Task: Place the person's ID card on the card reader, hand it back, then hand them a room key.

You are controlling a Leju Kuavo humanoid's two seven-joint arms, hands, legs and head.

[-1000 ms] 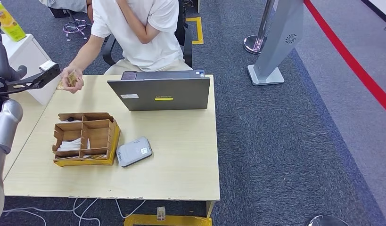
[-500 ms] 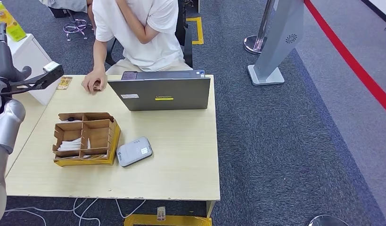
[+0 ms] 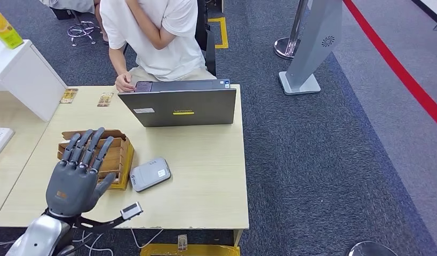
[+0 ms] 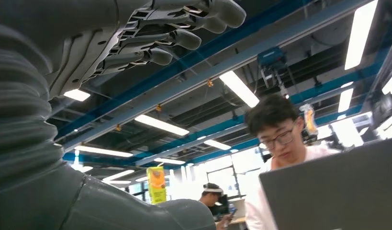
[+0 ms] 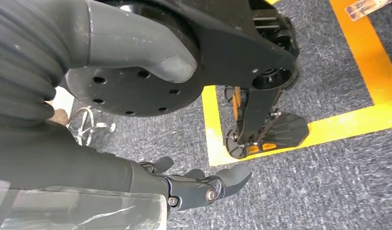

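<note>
Grey, the left hand [image 3: 77,178] is held empty, upright with fingers spread, over the wooden tray [image 3: 120,154] on the tabletop [image 3: 205,176]. The ID card [image 3: 105,100] lies well beyond the fingertips, by the person's hand [image 3: 124,82]; the card reader [image 3: 150,173] sits just beside the thumb. Pickup seems pending, so a forward reach is called for. The right hand [image 5: 203,184] hangs open, empty.

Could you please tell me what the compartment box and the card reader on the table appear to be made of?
The compartment box looks like brown corrugated cardboard, matte, with thin slotted dividers and a yellow base edge. The card reader seems to be moulded plastic in satin grey, judging by its rounded corners and smooth top with a small label. The table appears to be light wood-look laminate.
</note>
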